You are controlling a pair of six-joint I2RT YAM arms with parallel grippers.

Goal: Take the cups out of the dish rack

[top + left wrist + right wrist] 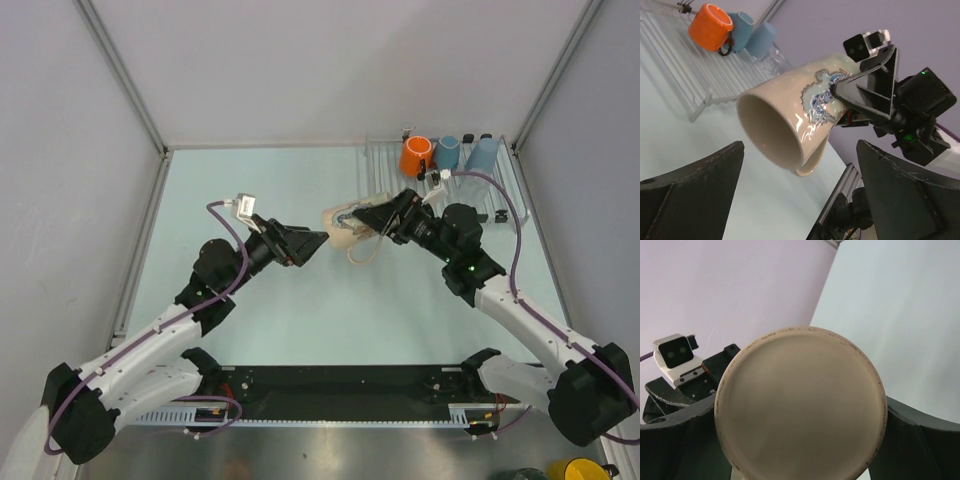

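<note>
A pale green table top is enclosed left, far and right by plain lilac-grey walls. Slim metal posts are set at the far corners. All seems evenly lit.

1. The left arm reaches forward and inward with its elbow bent, the wrist aimed at the beige tumbler.
2. The left tool has its jaws spread wide and holds nothing. Its tips are just left of the tumbler's open mouth.
3. The right arm stretches forward and inward, its wrist just right of the tumbler.
4. The right tool is clamped on the tumbler's sides and holds it tipped sideways, base toward its own wrist.
</note>
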